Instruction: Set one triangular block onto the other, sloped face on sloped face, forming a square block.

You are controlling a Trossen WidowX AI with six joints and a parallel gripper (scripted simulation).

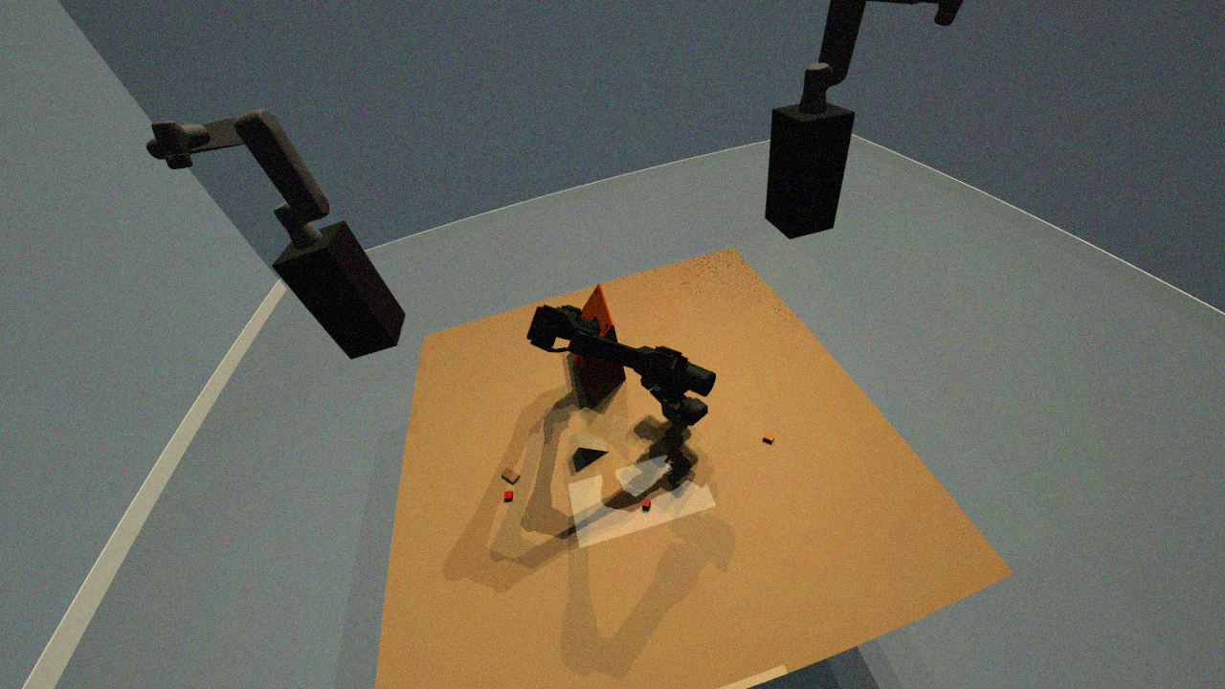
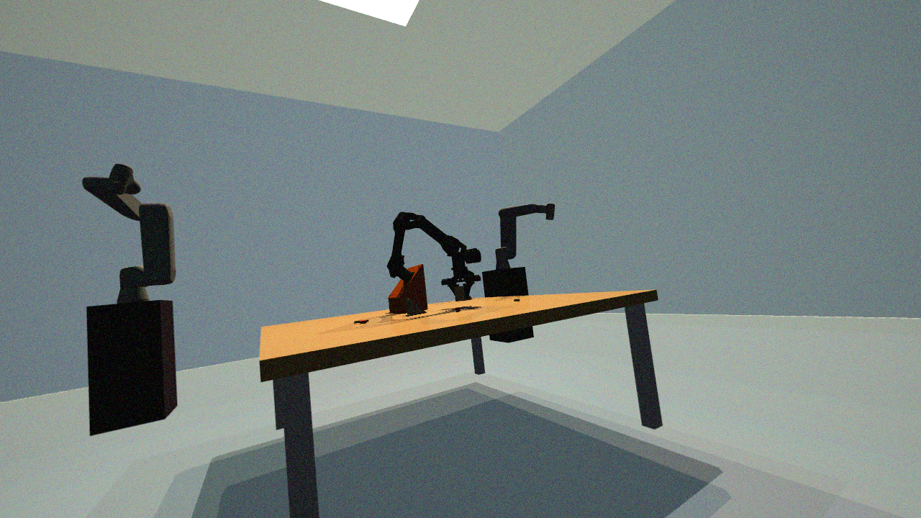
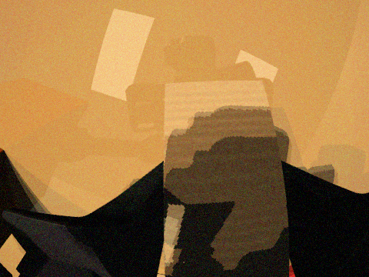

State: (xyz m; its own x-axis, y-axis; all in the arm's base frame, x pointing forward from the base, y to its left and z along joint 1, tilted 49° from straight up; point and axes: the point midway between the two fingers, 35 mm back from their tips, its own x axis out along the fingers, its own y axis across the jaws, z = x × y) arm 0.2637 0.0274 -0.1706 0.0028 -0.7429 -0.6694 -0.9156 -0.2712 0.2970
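"Biggest first: what does the counter carry?"

"An orange wedge-shaped stand, with the black arm arching out beside it."

"And the hand?"

"Pointing down, its fingers closed on the two sides of a pale, banded block. I take that for one triangular block, though its slope doesn't show. Whether it clears the surface, I can't tell."

"Where's the other one?"

"The dark triangular block sits on the counter, apart from the hand, towards the stand's side. That one should be the lower half."

"Then how far along are we?"

"By my reckoning the grasp is done and the joining isn't. Left to do: carry it across, match slope to slope, even up the ends, let go and back away. The lower one mustn't be shoved."

"Anything smaller to mind?"

"A brownish piece with a red cube near it, another red cube near the hand's shadow, and a little orange piece off on its own. They should stay out of the finished square."
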